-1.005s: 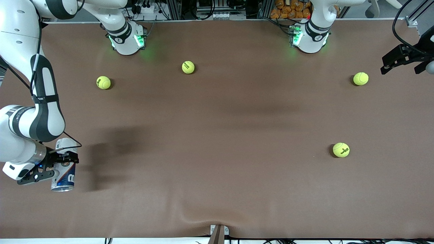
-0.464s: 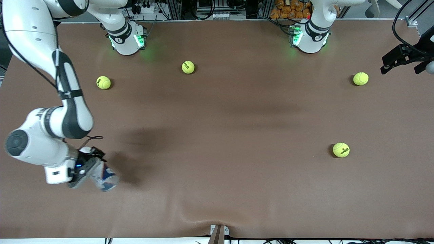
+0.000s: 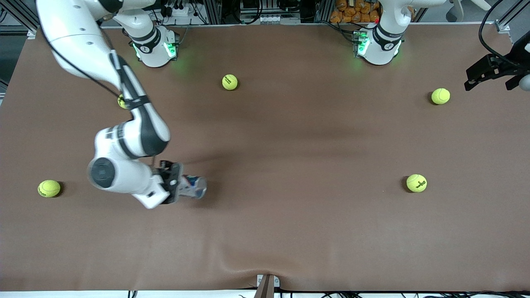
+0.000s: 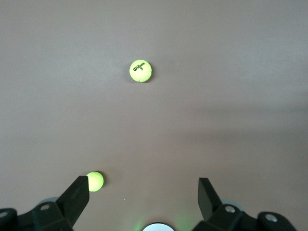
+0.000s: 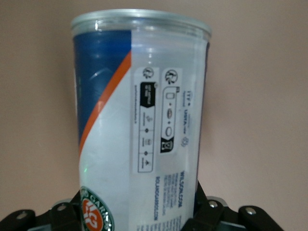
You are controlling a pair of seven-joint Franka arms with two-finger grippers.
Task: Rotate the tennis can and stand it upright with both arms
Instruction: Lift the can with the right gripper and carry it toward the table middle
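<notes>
My right gripper [image 3: 177, 187] is shut on the tennis can [image 3: 193, 187], a clear tube with a white, dark-blue and red label. It holds the can on its side over the table, between the middle and the right arm's end, with the free end toward the left arm's end. In the right wrist view the can [image 5: 139, 120] fills the frame, silvery rim away from the gripper [image 5: 139, 214], whose jaws press both its sides. My left gripper [image 3: 480, 75] waits at the left arm's end of the table, open and empty [image 4: 143, 195].
Yellow-green tennis balls lie on the brown table: one near the right arm's base [image 3: 230, 82], one half hidden by the right arm [image 3: 120, 102], one at the right arm's end [image 3: 49, 188], two toward the left arm's end [image 3: 440, 96] [image 3: 416, 183]. The left wrist view shows two balls [image 4: 140, 70] [image 4: 95, 181].
My right arm has swung from the right arm's end of the table toward the middle with the can, turning it sideways. A ball it covered now shows. The left arm has not moved.
</notes>
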